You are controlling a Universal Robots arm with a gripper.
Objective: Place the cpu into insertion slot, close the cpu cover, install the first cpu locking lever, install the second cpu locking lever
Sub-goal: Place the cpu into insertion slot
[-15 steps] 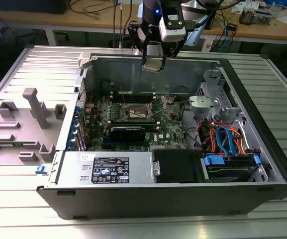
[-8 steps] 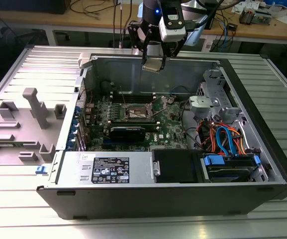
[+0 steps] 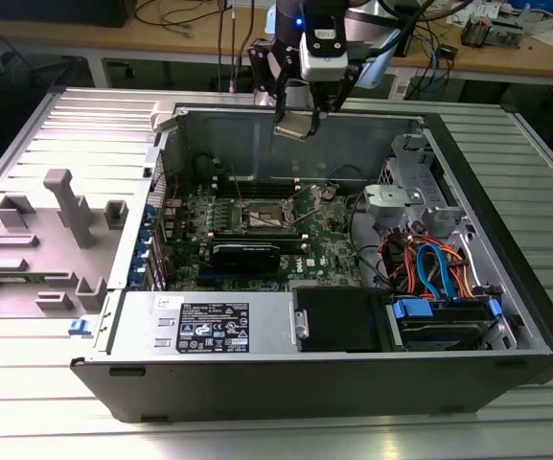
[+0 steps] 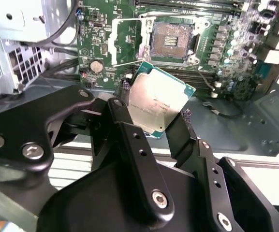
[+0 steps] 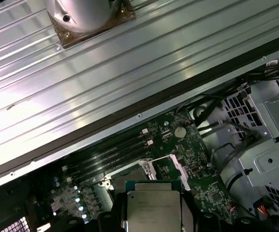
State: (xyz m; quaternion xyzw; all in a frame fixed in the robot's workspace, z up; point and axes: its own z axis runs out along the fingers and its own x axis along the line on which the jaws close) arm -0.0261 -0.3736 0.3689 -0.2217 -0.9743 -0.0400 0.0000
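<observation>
In the exterior view the hand hangs above the far wall of the open computer case, clenched on the cpu. The chip is in the air, tilted, one corner lower than the rest. The insertion slot lies below the hand on the motherboard, well apart from it, its dark centre bare.

In the second wrist view two black fingers pinch the cpu by opposite edges, its dull metal top toward the camera. The chip is close to square, so it has no long axis worth naming. Its edges sit turned like a diamond against the outline of the insertion slot beyond the fingertips. A silver frame beside the slot may be the cpu cover standing open, though that is hard to make out.

In the first wrist view the cpu sits flat-on between the fingers, and the slot is just past its far edge, partly hidden by it. The ribbed tabletop runs behind the case.

The grip is on thin edges only, so a jolt could let the chip slip or twist. If it comes down turned or tilted against the slot, it could seat crooked and damage the contacts. It could also catch on the raised frame.
</observation>
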